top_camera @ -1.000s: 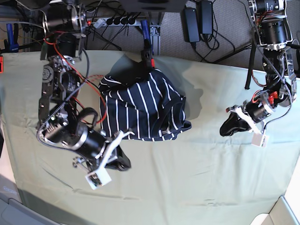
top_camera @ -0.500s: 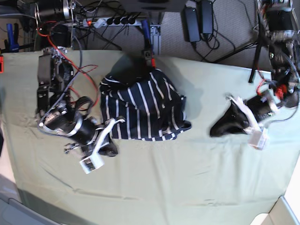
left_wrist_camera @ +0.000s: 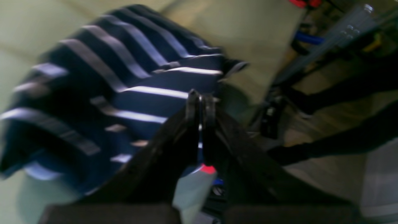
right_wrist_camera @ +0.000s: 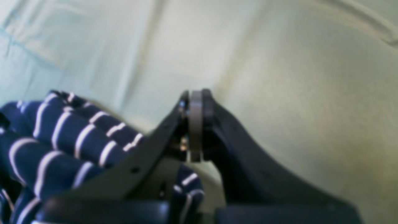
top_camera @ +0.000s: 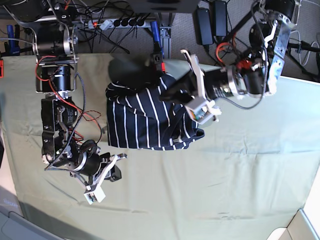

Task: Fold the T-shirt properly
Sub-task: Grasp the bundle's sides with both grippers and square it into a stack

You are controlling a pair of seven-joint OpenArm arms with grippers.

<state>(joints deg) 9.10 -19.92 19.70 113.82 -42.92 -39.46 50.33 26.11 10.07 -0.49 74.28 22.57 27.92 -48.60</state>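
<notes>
The T-shirt (top_camera: pixel 150 117) is bunched in a heap on the desk (top_camera: pixel 240 185). The left fingers (left_wrist_camera: pixel 200 102) are pressed together over it, and the right fingers (right_wrist_camera: pixel 196 124) are pressed together beside it; nothing is held. The heap could be pushed into a worse lump.

Lab: power strip (top_camera: pixel 122 22), cables (top_camera: pixel 235 47)

Closed pincer (left_wrist_camera: pixel 201 104) (blurred) over T-shirt (left_wrist_camera: pixel 102 102)
</notes>
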